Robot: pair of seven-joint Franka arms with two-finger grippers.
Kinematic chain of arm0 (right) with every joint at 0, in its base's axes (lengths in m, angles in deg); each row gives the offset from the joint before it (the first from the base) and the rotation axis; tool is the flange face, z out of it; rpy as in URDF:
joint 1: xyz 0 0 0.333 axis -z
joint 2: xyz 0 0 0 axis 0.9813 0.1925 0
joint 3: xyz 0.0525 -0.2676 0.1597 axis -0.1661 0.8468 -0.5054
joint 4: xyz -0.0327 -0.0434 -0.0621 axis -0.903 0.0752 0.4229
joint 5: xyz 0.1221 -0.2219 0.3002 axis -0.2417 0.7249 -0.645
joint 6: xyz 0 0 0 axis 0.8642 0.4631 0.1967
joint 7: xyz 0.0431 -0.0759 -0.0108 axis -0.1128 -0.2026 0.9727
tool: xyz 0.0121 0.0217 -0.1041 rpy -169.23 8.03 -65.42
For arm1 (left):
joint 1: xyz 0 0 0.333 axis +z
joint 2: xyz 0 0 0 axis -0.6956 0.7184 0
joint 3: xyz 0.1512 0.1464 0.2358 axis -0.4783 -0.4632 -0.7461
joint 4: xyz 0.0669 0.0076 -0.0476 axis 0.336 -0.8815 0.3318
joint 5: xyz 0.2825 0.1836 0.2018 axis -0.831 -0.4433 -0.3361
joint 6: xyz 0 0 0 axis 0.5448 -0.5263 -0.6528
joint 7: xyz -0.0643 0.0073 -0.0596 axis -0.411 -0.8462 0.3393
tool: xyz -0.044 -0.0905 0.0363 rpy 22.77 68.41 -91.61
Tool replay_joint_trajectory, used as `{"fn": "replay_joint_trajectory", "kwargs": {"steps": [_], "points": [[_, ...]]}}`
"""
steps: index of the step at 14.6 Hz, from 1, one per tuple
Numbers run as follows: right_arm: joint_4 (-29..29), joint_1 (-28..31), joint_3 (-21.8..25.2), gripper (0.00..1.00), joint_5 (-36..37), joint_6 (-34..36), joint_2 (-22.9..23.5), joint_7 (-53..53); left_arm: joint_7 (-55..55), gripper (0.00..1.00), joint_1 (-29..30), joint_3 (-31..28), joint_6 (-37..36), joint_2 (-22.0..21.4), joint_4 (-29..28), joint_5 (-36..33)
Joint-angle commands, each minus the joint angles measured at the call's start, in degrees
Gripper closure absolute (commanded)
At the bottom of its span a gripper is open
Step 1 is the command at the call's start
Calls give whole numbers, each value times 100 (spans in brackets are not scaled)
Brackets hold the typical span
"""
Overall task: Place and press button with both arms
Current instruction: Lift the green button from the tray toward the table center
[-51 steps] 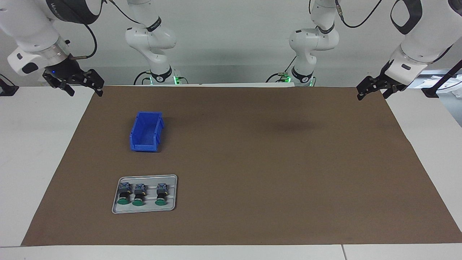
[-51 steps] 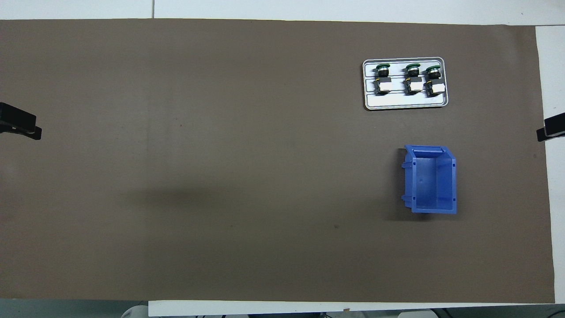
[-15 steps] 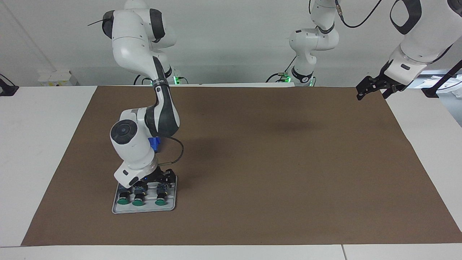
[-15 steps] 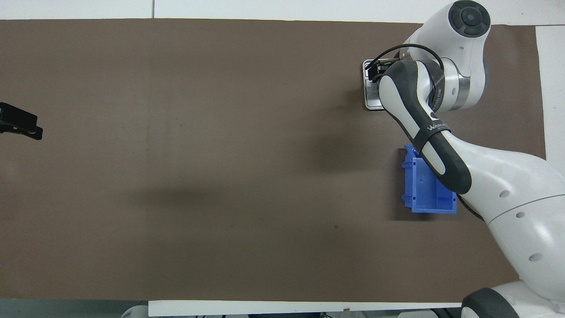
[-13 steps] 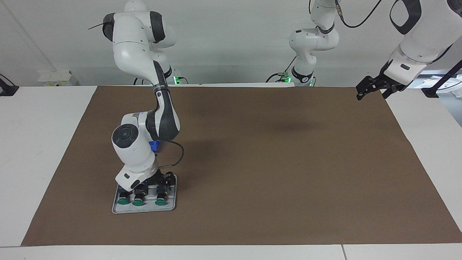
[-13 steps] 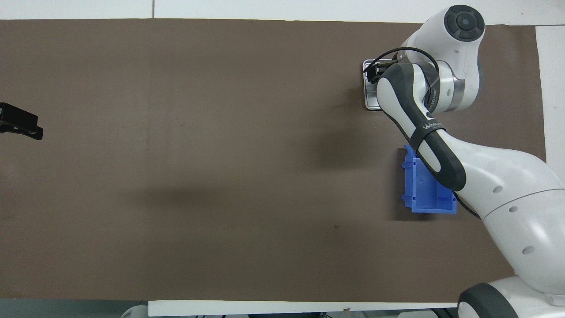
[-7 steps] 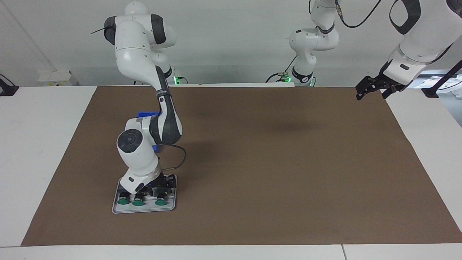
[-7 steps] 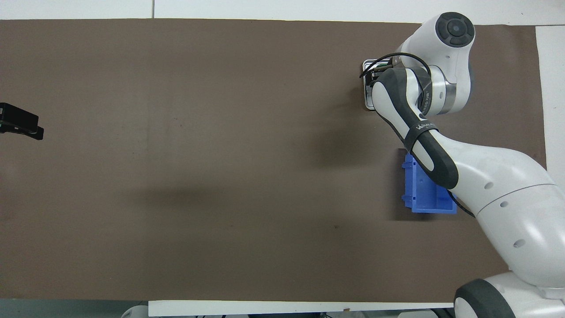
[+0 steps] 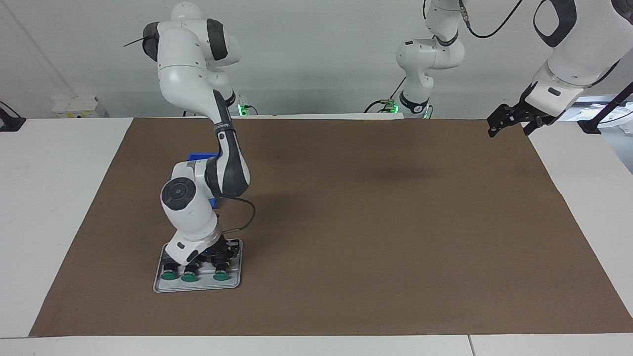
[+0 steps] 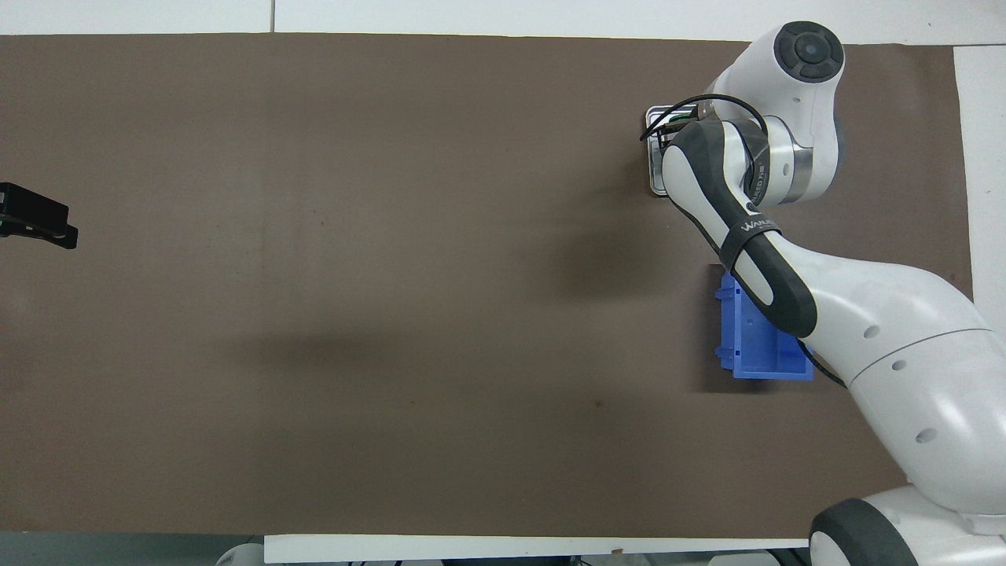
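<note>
While the left pincer waits with its fingers spread, holding nothing, over the left arm's end of the counter, the right pincer is down in the grey tray, among the three green buttons. Whether it grips the button under it cannot be told. A blue bin stands nearer the robots.

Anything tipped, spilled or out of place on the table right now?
Nothing stands out. Three buttons lie in a row on the grey tray, the right gripper down among them; the blue bin sits upright; the left gripper waits.
</note>
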Motion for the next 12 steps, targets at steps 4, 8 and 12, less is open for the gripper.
{"fn": "replay_joint_trajectory", "kwargs": {"steps": [4, 8, 12], "points": [[-89, -251, -51, 100, -28, 896, -732, -1359, 79, 0, 1, 15, 81, -88, -134, -46], [-256, -848, -51, 100, -55, 1327, -1067, -2860, 52, 0, 1, 15, 81, -88, -134, -46], [-720, -1682, -51, 100, -46, 1267, -1251, -5092, 26, 0, 1, 6, 72, -88, -134, -46]]}}
